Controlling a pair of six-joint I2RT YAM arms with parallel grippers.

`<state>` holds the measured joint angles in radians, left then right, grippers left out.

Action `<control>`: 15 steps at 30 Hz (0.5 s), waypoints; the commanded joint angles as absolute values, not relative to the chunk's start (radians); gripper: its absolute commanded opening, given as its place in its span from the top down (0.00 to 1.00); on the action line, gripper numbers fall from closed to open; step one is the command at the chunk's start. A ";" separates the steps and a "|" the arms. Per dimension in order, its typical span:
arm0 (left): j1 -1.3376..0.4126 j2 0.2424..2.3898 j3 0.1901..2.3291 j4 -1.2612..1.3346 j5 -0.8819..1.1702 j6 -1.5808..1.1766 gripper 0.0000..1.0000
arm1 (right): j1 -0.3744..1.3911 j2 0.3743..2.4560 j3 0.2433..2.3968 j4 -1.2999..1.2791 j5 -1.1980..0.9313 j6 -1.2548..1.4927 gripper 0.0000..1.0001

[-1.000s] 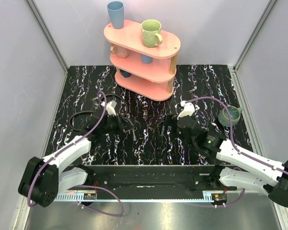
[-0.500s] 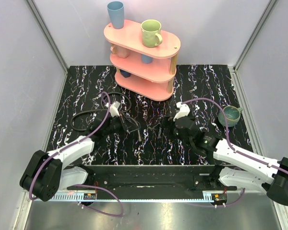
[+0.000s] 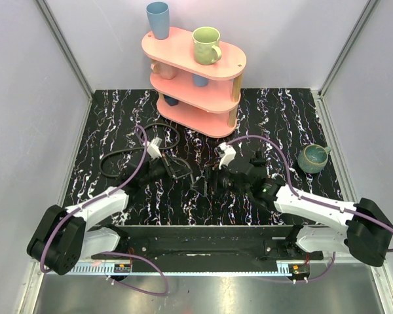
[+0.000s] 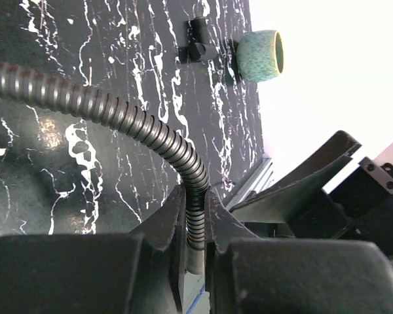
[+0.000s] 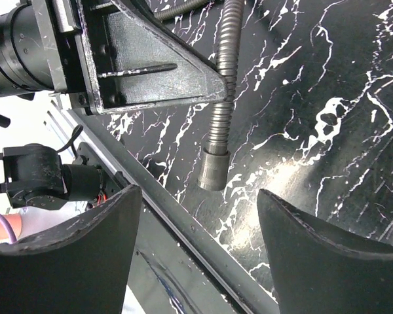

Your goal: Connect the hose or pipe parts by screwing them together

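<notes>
A thin black ribbed hose (image 4: 118, 114) curves across the dark marbled table into my left gripper (image 4: 195, 209), which is shut on it just behind its end. In the top view the hose (image 3: 111, 159) loops away to the left of that gripper (image 3: 180, 169). The right wrist view shows the left finger (image 5: 150, 65) clamped on the hose (image 5: 226, 65), with the hose's cylindrical connector end (image 5: 214, 171) sticking out below it. My right gripper (image 5: 198, 191) stands open just short of that connector, with nothing between its fingers; in the top view it (image 3: 209, 178) is beside the left one. A small black fitting-like piece (image 4: 198, 40) lies near a mug.
A green mug (image 3: 312, 157) sits on the table at the right. At the back stands a pink three-tier shelf (image 3: 193, 82) with a green mug (image 3: 206, 44) and a blue cup (image 3: 158, 19) on top. The table's metal front rail (image 5: 183, 222) runs under the right gripper.
My right arm has swung left across the table to the hose end held by the left gripper, and its jaws have narrowed slightly. The left gripper has shifted a little right, still clamped.
</notes>
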<state>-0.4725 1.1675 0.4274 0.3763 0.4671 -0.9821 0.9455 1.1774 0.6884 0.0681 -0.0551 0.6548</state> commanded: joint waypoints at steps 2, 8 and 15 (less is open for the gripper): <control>-0.474 1.157 0.419 0.520 0.511 -1.042 1.00 | 0.942 1.189 0.713 0.126 -0.088 0.647 0.21; -0.474 1.224 0.551 0.183 0.361 -0.872 1.00 | 0.925 1.126 0.801 -0.189 0.346 0.637 0.17; -0.537 1.440 0.644 0.144 0.341 -0.850 1.00 | 0.576 1.216 0.845 -0.324 0.448 0.556 0.18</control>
